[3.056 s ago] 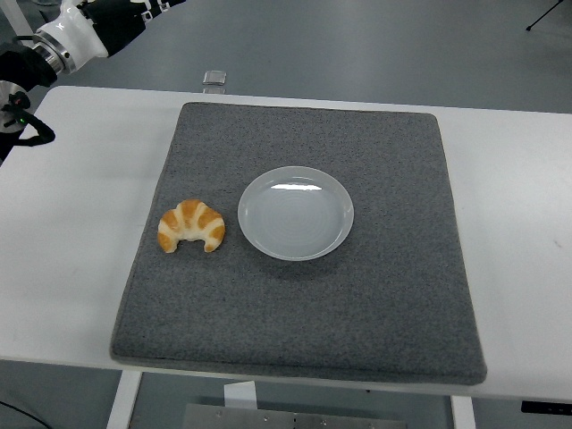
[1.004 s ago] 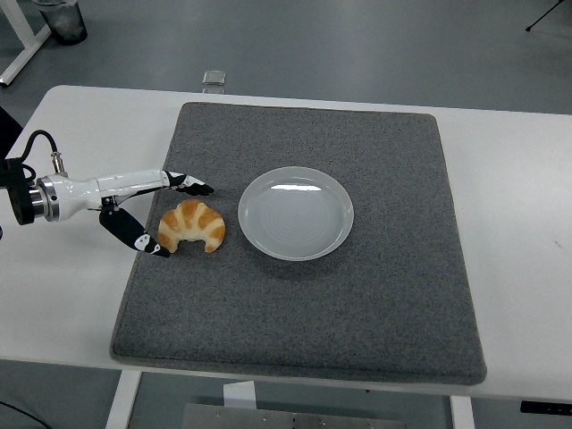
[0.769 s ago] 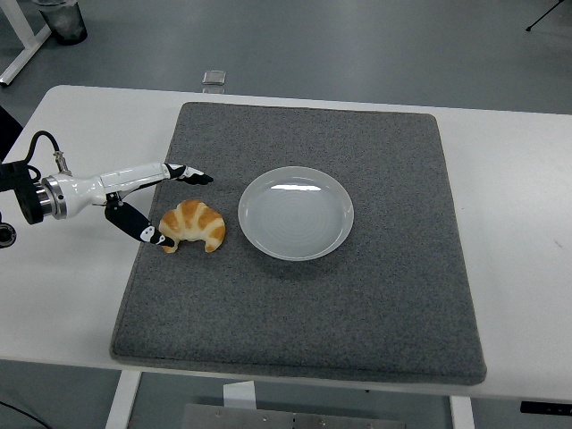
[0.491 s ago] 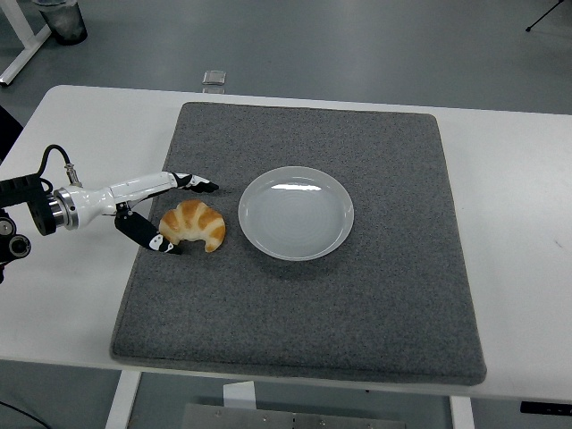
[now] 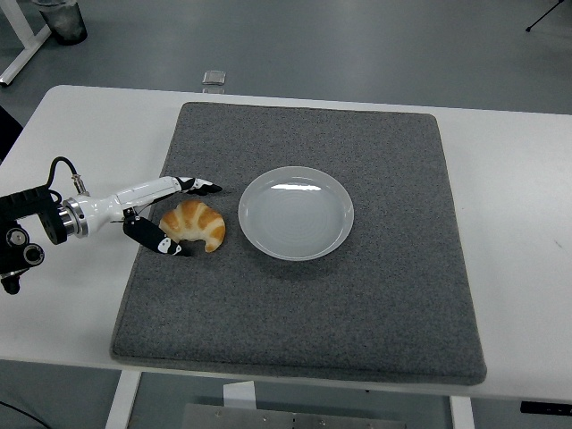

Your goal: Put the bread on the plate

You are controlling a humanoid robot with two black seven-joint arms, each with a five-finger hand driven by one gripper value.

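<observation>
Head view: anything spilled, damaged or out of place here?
Nothing stands out. The croissant lies intact on the grey mat, the plate beside it is empty, and the left hand brackets the croissant.

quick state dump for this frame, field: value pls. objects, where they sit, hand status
bread: croissant, lying on the mat left of the plate, not on it
plate: white plate, empty, near the mat's centre
mat: grey mat covering most of the white table
left robot hand: at the croissant's left end, fingers spread either side of it, no closed grasp visible
right robot hand: not in view
task status: croissant not yet on the plate
</observation>
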